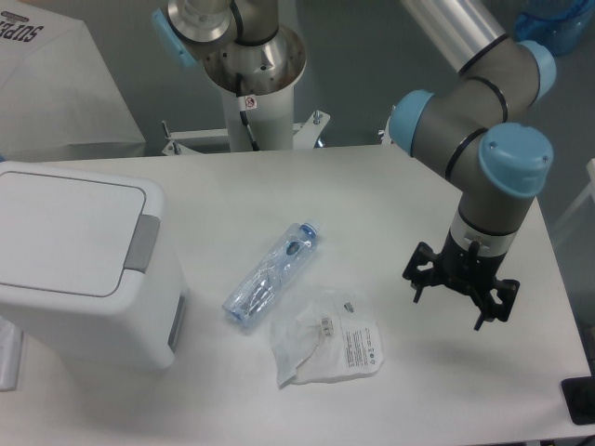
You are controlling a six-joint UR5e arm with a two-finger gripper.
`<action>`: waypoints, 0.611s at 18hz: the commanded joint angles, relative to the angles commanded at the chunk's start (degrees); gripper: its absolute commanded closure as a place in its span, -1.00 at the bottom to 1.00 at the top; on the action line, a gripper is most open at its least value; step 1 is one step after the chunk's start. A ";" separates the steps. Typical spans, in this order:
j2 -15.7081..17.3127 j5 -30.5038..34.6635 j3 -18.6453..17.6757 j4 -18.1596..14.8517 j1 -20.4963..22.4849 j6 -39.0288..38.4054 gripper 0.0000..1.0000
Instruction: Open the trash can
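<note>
The trash can is a large white boxy bin at the left of the table, its flat lid shut and level. A grey push tab sits on the lid's right edge. My gripper hangs over the right side of the table, far from the bin, with its black fingers spread apart and nothing between them.
A clear plastic bottle with a blue cap lies on its side mid-table. A crumpled clear plastic bag with a label lies just right of it. The robot's base column stands at the back edge. A black object sits at the right corner.
</note>
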 joint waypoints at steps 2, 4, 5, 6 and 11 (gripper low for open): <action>0.97 -6.04 -0.18 0.17 0.09 -1.67 -1.00; 2.98 -10.45 -0.35 0.09 -0.09 -2.55 -1.00; 3.95 -12.99 -0.35 0.09 -0.26 -4.73 -1.00; 4.74 -16.32 -0.35 0.09 -0.35 -7.19 -1.00; 8.70 -25.85 -0.53 0.26 -2.37 -16.00 -1.00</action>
